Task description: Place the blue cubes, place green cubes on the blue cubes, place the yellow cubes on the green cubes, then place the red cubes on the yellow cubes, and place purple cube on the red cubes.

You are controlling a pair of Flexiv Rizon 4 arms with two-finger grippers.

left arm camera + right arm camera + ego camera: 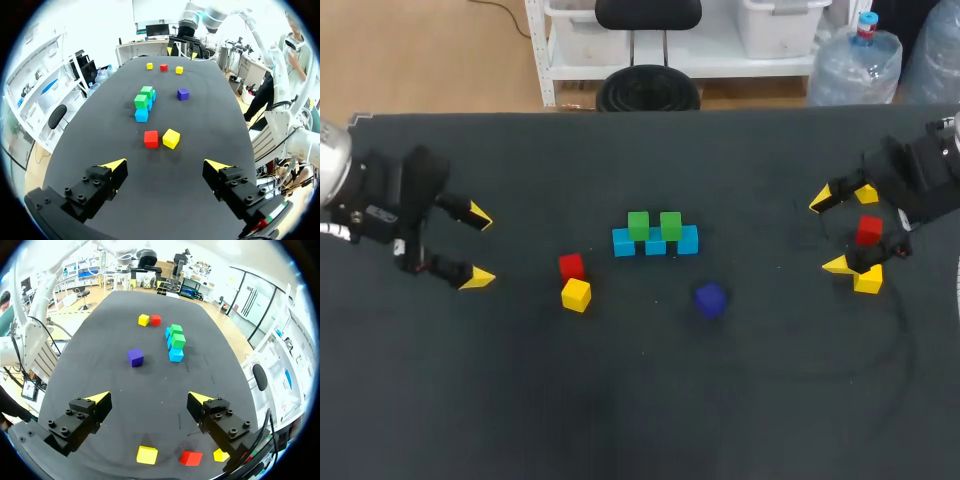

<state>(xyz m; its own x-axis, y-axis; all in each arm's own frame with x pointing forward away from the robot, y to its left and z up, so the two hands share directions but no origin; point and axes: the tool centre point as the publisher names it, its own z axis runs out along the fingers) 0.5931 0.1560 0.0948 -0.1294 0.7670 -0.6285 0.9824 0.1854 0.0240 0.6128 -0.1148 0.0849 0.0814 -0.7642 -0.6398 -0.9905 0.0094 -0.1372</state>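
Left pincer (480,247), right pincer (827,233): both spread wide.

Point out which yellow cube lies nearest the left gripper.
The yellow cube next to a red cube, on the left gripper's side of the blue cubes. The other two yellow cubes lie by the right gripper.

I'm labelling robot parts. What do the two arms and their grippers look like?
The left gripper and right gripper are black, each with two blocky fingers studded with screw heads and ending in bright yellow wedge tips. The left arm shows a silver link behind its black wrist. A black cable loops beside the right gripper's fingers.
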